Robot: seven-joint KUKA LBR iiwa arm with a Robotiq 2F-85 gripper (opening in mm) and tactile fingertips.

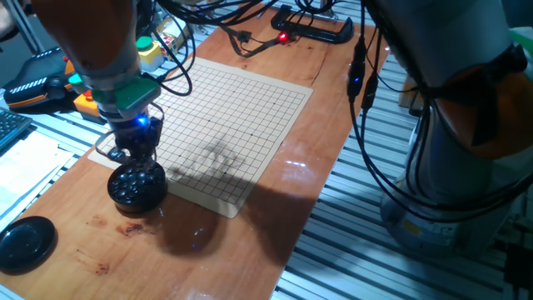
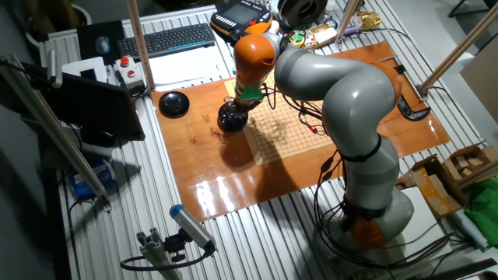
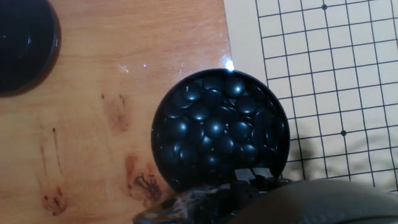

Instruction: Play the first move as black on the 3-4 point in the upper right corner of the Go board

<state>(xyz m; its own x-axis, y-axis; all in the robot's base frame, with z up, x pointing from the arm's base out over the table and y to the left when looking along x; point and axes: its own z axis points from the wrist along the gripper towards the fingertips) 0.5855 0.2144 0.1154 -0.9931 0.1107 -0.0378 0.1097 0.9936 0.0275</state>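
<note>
A round black bowl point(image 1: 137, 187) heaped with glossy black stones point(image 3: 214, 127) stands on the wooden table just off the near left corner of the tan Go board point(image 1: 237, 125). My gripper point(image 1: 138, 158) hangs straight over the bowl with its tips at the bowl's rim. In the hand view only dark, blurred fingers point(image 3: 205, 200) show at the lower edge, so their gap is unclear. No stone lies on the grid point(image 3: 323, 74). The board corner lying upper right in this fixed view point(image 1: 305, 88) is bare. The arm covers much of the board point(image 2: 284, 132) in the other fixed view.
The bowl's black lid point(image 1: 25, 243) lies at the near left of the table point(image 1: 275, 200). A black clamp sits beyond the board. Cables point(image 1: 366, 125) hang at the right edge. A teach pendant point(image 1: 37, 79) and a keyboard point(image 2: 167, 39) lie off the left side.
</note>
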